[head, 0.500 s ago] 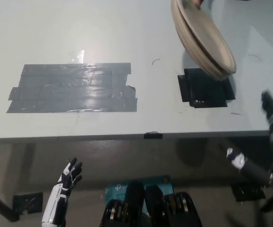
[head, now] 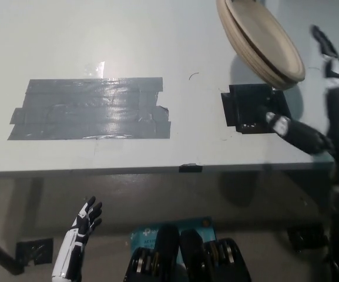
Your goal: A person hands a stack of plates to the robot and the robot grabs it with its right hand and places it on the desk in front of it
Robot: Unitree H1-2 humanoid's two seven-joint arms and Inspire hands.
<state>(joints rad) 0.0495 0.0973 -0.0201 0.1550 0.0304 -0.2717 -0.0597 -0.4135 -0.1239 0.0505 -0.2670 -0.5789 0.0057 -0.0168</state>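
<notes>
Several beige round plates nested into one stack [head: 262, 42] hang tilted in the air over the far right part of the pale grey desk [head: 98, 35]. Whoever holds them is out of frame at the top. The stack's lower rim dips toward a square patch of black tape [head: 254, 108] stuck on the desktop, and its shadow falls across that patch. I take the slant as deliberate: it turns an edge toward me and gives me something to close on.

My black right hand [head: 331, 111] is up over the desk's right end, spread wide and holding nothing. One long finger [head: 321, 38] reaches up beside the stack's right rim, and the thumb [head: 284, 126] juts out low, under the rim and over the edge of the black patch. Neither touches the plates yet. The rim sits in the open span between them, which is the point of opening this far: a stack is thick, and I want it pinched from above and below.

My white left hand [head: 84, 223] rests low at the left, below the desk's near edge, fingers loosely apart and empty, well clear of the handover.

A broad patch of grey duct tape [head: 90, 108] lies on the left of the desk. I would guess the black square marks where the plates go.
</notes>
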